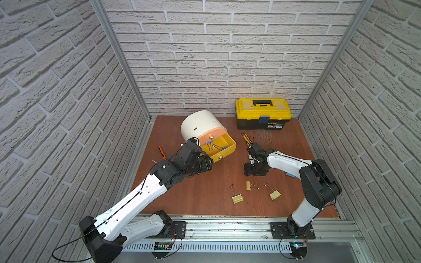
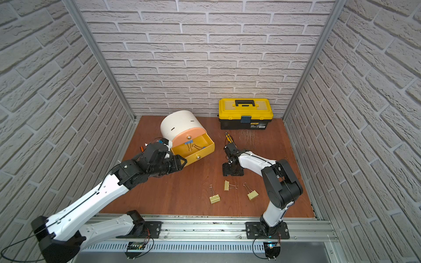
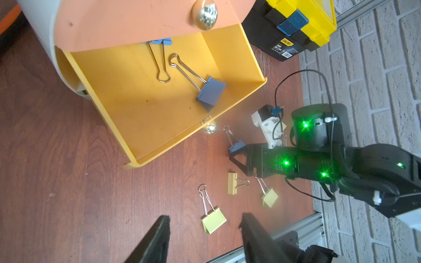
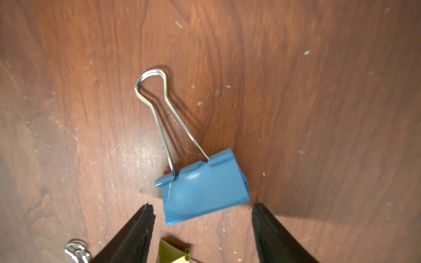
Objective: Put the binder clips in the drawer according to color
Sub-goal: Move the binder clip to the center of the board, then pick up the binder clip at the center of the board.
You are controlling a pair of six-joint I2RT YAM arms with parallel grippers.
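The white drawer cabinet (image 1: 198, 124) stands at the back left, and its yellow drawer (image 1: 227, 149) is pulled out. Two blue binder clips (image 3: 211, 91) (image 3: 159, 42) lie in it. My left gripper (image 3: 205, 216) hovers open and empty beside the drawer front. My right gripper (image 4: 202, 206) points down at mid-table, open. A blue clip (image 4: 202, 193) lies flat on the wood between its fingertips, touched by neither. Three pale yellow clips (image 1: 237, 199) (image 1: 247, 185) (image 1: 275, 195) lie nearer the front. Part of one more blue clip (image 1: 290, 174) shows behind the right arm.
A yellow-black toolbox (image 1: 263, 113) stands against the back wall. A yellow-black utility knife (image 1: 246, 137) lies in front of it, just behind the right wrist. An orange-handled tool (image 1: 161, 151) lies left of the left arm. Brick walls close in three sides.
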